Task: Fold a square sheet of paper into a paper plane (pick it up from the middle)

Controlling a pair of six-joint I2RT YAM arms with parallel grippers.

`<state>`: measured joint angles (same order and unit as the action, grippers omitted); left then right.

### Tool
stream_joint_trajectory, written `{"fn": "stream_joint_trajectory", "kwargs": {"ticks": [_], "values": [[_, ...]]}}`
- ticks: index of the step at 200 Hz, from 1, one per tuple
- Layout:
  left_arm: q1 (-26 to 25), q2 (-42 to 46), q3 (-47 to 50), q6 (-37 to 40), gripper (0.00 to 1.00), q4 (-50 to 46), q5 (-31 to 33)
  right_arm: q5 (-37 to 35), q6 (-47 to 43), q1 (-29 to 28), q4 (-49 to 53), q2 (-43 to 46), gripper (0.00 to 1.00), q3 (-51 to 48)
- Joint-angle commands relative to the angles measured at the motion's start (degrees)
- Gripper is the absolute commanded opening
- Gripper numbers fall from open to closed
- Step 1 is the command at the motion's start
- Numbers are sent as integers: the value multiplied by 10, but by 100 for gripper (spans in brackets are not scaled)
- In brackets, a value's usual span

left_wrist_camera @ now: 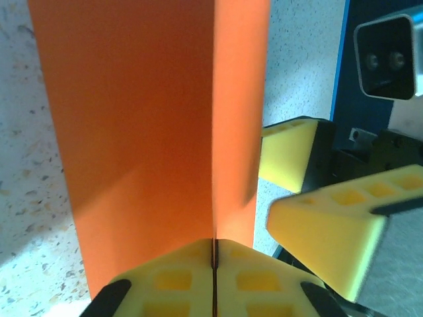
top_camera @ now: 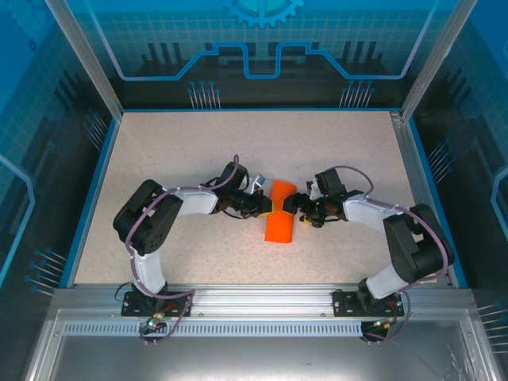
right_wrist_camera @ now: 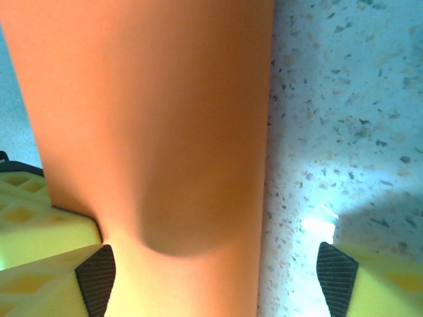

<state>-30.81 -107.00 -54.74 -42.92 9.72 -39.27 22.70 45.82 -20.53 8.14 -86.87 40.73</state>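
The orange sheet of paper [top_camera: 279, 226] lies mid-table, bent into a long band pinched at its middle. My left gripper [top_camera: 267, 204] holds it from the left. In the left wrist view the paper [left_wrist_camera: 145, 119] rises as two panels meeting at a crease, and the left gripper [left_wrist_camera: 213, 254] is shut on that crease. My right gripper [top_camera: 295, 206] meets the paper from the right. In the right wrist view the paper [right_wrist_camera: 158, 132] bulges between the spread fingers of the right gripper [right_wrist_camera: 215, 290], which is open. Its yellow fingers [left_wrist_camera: 327, 228] appear beside the paper.
The speckled beige table [top_camera: 198, 151] is bordered by a blue rim and metal frame posts [top_camera: 83, 55]. An aluminium rail [top_camera: 254, 298] runs along the near edge by the arm bases. The left gripper's yellow fingers [right_wrist_camera: 26, 221] sit at the left of the right wrist view.
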Motion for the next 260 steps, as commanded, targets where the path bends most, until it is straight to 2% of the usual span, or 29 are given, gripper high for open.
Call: {"fn": "stream_joint_trajectory", "kwargs": {"ticks": [1, 7, 13, 26, 38, 43, 47, 57, 74, 94, 151, 206, 219, 233, 243, 255, 260], "values": [[-3, -13, -19, 21, 6, -20, 0, -23, -19, 9, 1, 46, 88, -11], [-3, -14, -20, 22, 6, -21, 0, -31, -22, 9, -4, 54, 90, -18], [-3, -14, -20, 23, 6, -22, 0, -47, -26, 9, -11, 64, 99, -26], [-3, -14, -20, 24, 5, -24, 0, -75, -30, 8, -5, 85, 99, -35], [-3, -14, -20, 25, 5, -27, 1, -79, -63, 11, 66, 84, 99, -3], [-3, -15, -21, 27, 5, -27, 2, -94, -64, 11, 102, 78, 97, 10], [-2, -15, -20, 26, 5, -29, 2, -99, -63, 10, 113, 75, 92, 14], [-3, -15, -20, 27, 5, -28, 2, -80, -61, 9, 99, 68, 81, 11], [-3, -17, -20, 24, 5, -27, 2, -50, -53, 2, 34, 62, 77, -11], [-3, -16, -22, 23, 5, -27, 1, -52, -54, 1, 47, 43, 67, 1], [-3, -15, -20, 24, 5, -28, 0, -11, -46, -7, 5, -7, 62, 11], [-3, -13, -20, 25, 7, -31, -1, -21, -49, -10, 13, -47, 57, 24], [-3, -13, -20, 26, 10, -34, 3, -25, -49, -11, 16, -51, 56, 24], [-3, -7, -20, 27, 17, -48, 20, -38, -49, -11, 25, -53, 56, 26], [-2, 3, -17, 27, 29, -59, 41, -50, -48, -12, 36, -56, 56, 28], [-3, 21, -13, 27, 36, -78, 74, -65, -48, -15, 49, -60, 57, 33], [-3, 29, -11, 28, 42, -92, 94, -71, -49, -18, 56, -62, 57, 36]]}}
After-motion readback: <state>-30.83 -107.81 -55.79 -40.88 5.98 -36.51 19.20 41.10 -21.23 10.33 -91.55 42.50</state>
